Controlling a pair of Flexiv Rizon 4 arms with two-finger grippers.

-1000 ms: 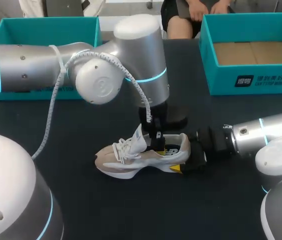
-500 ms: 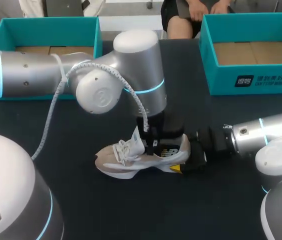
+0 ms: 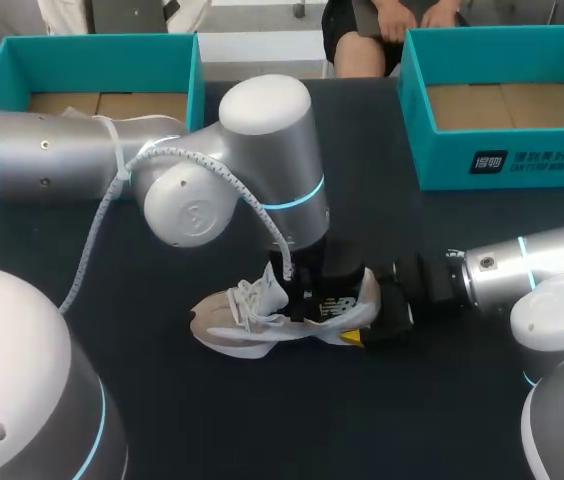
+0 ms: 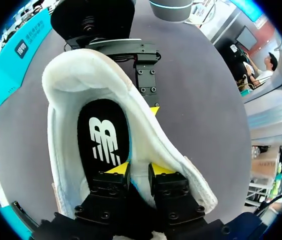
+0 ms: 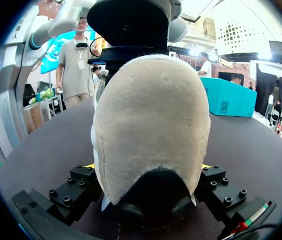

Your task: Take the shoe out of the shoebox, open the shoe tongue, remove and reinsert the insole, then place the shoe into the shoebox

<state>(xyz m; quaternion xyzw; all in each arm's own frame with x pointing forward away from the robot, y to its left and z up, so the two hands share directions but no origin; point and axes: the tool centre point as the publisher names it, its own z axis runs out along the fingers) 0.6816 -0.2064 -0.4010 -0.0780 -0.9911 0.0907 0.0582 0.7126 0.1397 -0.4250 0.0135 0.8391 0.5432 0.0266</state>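
The shoe (image 3: 282, 322) sits on its sole on the dark bench (image 3: 312, 425). It is out of the boxes, in the middle of the bench. The left shoebox (image 3: 97, 42) and the right shoebox (image 3: 522, 160) are both teal and sit farther back, well apart from the shoe.

The shoe lies long-ways from side to side. Its toe points to my left and its heel points to my right. The white tongue (image 3: 268, 288) and the laces stand up near the front of the shoe.

The right gripper (image 5: 148, 167) comes in flat along the bench from my right. It pinches the heel of the shoe, one finger on each side, and the tan heel fills the space between them.

The left arm (image 3: 252, 160) comes in from my left and bends down over the shoe. The left gripper (image 4: 139, 169) is down inside the shoe's opening, right over the black insole (image 4: 103, 135) with its white mark. The insole lies flat in the bottom of the shoe, with the white padded wall all around it. I cannot tell if the left gripper is pinching anything.
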